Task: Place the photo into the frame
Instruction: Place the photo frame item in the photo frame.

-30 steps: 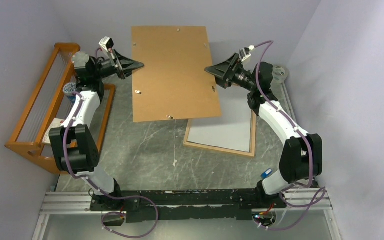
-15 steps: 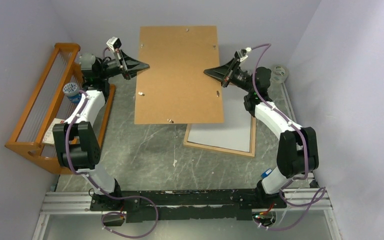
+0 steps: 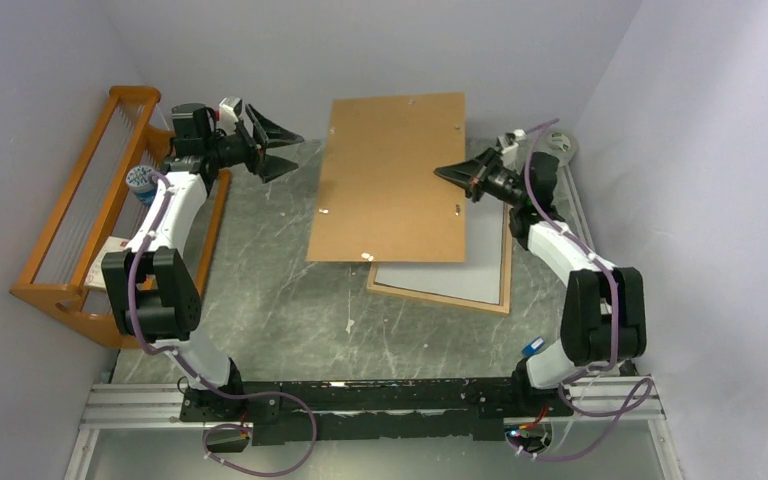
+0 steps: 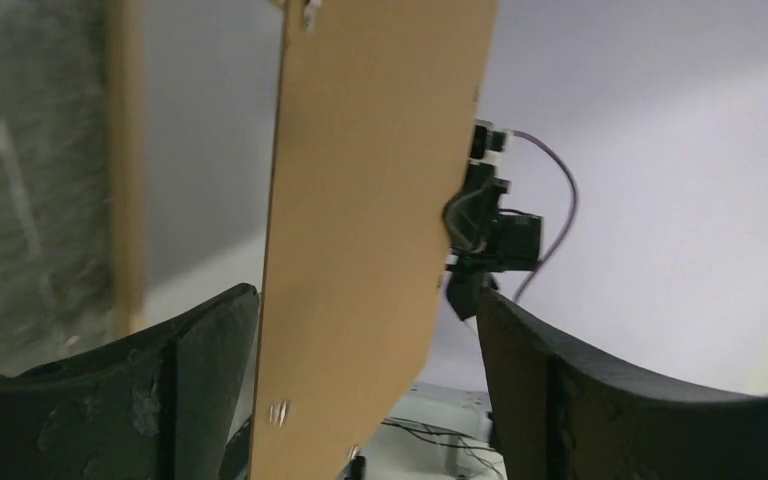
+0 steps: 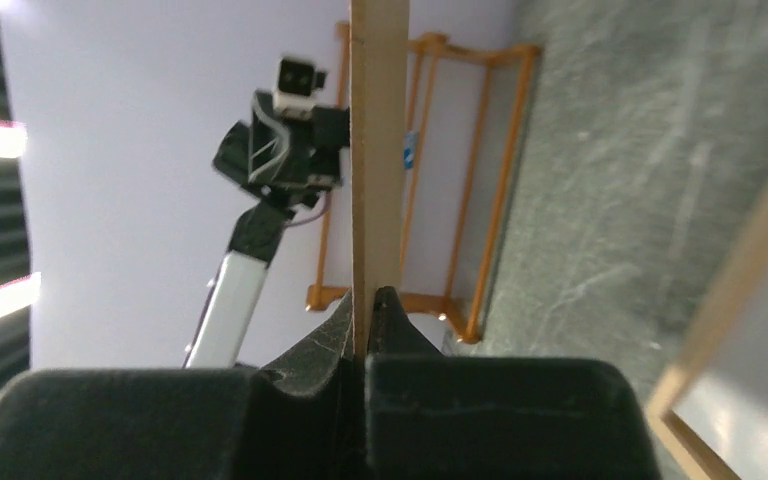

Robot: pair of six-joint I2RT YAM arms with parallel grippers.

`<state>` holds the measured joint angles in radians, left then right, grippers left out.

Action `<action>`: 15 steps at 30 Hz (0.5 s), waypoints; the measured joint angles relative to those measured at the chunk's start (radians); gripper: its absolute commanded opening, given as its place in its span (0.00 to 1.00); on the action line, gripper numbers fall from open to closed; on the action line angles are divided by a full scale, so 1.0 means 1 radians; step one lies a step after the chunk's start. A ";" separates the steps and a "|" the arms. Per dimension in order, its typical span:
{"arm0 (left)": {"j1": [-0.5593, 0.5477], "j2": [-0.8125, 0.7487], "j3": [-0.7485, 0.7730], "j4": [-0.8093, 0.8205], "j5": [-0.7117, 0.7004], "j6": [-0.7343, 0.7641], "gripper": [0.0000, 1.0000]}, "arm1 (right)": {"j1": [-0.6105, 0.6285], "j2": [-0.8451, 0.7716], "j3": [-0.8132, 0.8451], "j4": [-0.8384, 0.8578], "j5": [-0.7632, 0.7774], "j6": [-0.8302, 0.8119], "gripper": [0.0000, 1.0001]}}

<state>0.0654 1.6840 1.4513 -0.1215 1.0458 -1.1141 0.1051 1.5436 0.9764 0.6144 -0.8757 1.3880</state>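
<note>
Nearest the arm bases, at about 4 o'clock from the middle of the worktop (image 3: 290,300), the frame (image 3: 438,298) lies flat, its far part covered by the board (image 3: 390,180). A pale sheet (image 3: 450,272) fills the part of its opening that shows. Whether that is glazing, a mat or the photo face down cannot be told, and no printed picture shows in any view, so the photo's place is uncertain. It may lie in the frame or under the board. As a paper print it would likely be light, floppy and slick, easy to crease or smudge, so it is best taken by its border at two corners and slid rather than pinched mid-sheet. The frame looks thin-railed and stiff and should be taken by a rail, gently if it holds glass. Farther off, at 1 o'clock, the board hangs tilted above the worktop. The right pincer (image 3: 452,174) is clamped tight on its right edge, as its wrist view confirms. The left pincer (image 3: 298,152), at 11 o'clock, gapes wide with nothing in it, apart from the board's left edge. At 9 o'clock stands the rack (image 3: 132,95), its contents too small to read.
</note>
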 measured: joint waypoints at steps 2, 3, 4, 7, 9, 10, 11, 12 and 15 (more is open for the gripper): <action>-0.001 0.003 0.018 -0.113 -0.045 0.093 0.87 | -0.054 -0.033 -0.035 -0.079 0.002 -0.051 0.00; -0.002 0.007 0.019 -0.148 -0.058 0.124 0.87 | -0.075 -0.047 -0.046 -0.117 0.004 -0.077 0.00; -0.002 0.015 0.019 -0.177 -0.070 0.155 0.86 | -0.109 -0.066 -0.056 -0.174 0.003 -0.120 0.00; -0.015 0.067 0.019 -0.237 -0.112 0.229 0.83 | -0.184 -0.118 -0.066 -0.324 0.010 -0.250 0.00; -0.042 0.129 0.027 -0.289 -0.153 0.290 0.82 | -0.229 -0.147 -0.067 -0.416 0.016 -0.335 0.00; -0.060 0.165 0.037 -0.315 -0.174 0.315 0.82 | -0.251 -0.159 -0.067 -0.461 0.018 -0.380 0.00; -0.076 0.190 0.043 -0.330 -0.188 0.332 0.81 | -0.271 -0.168 -0.067 -0.499 0.019 -0.417 0.00; -0.098 0.226 0.055 -0.351 -0.207 0.352 0.81 | -0.293 -0.172 -0.067 -0.537 0.019 -0.456 0.00; -0.169 0.326 0.084 -0.385 -0.235 0.397 0.80 | -0.343 -0.166 -0.067 -0.642 0.019 -0.550 0.00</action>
<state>-0.1036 2.0098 1.5352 -0.5068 0.8104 -0.7170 -0.2379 1.3773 0.9092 -0.0280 -0.8570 0.8383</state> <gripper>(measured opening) 0.807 0.025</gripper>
